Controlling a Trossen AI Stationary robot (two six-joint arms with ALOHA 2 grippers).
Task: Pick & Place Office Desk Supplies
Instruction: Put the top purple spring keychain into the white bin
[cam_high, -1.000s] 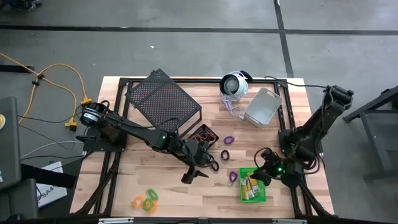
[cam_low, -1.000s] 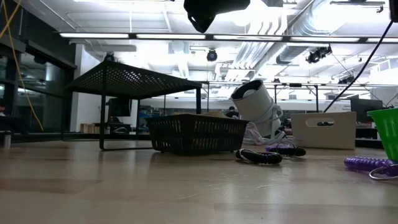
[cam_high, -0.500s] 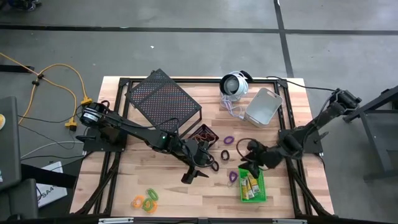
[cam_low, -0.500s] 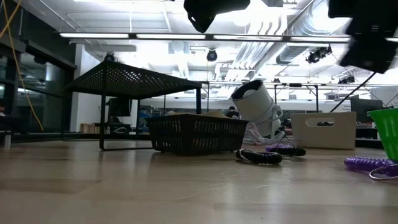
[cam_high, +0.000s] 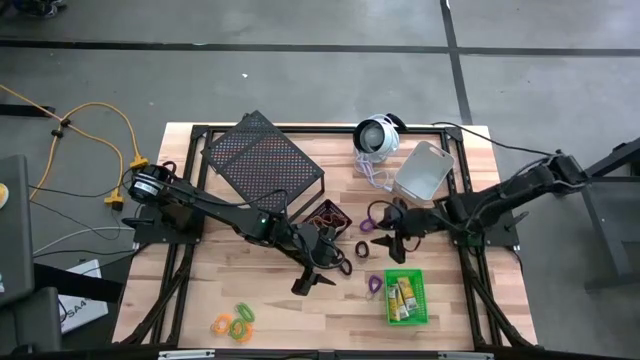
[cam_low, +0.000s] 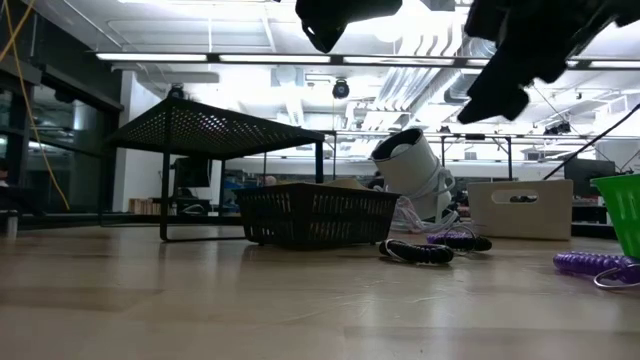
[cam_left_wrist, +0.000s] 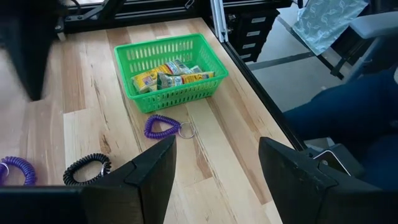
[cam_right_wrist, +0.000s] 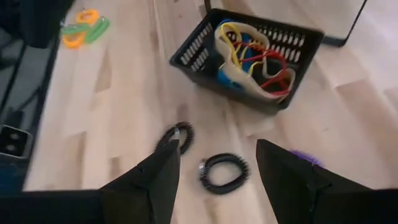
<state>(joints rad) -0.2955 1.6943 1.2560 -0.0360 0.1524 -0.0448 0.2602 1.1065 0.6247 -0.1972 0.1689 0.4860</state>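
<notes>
Your left gripper (cam_high: 312, 272) hangs over the middle of the table (cam_high: 200, 300), its fingers spread with nothing between them. From its wrist camera you look across at the green bin (cam_left_wrist: 171, 70), which holds the little yellow pieces (cam_left_wrist: 168, 74), and at a purple coil loop (cam_left_wrist: 161, 126) lying just beside that bin. A black coil loop (cam_left_wrist: 87, 169) lies nearer the fingers, and another purple one (cam_left_wrist: 13, 168) shows at the frame's edge.

Your right gripper (cam_high: 392, 232) is reaching in over the table's centre, also spread and empty (you see a black coil loop lying on the wood between its fingers in the wrist view). Under it lie two black coil loops (cam_right_wrist: 224, 169), with the black bin (cam_right_wrist: 249, 59) beyond them. That bin holds a tangle of yellow, red, blue and pale bands (cam_right_wrist: 249, 59).

From above, the green bin (cam_high: 406, 296) sits near the table's front right. The black bin (cam_high: 328, 216) sits beside the large mesh rack (cam_high: 262, 160). The grey bin (cam_high: 424, 172) stands toward the back right, next to the round white-and-black device (cam_high: 377, 136). Orange and green loops (cam_high: 235, 320) lie together at the front left, well apart from both grippers.
</notes>
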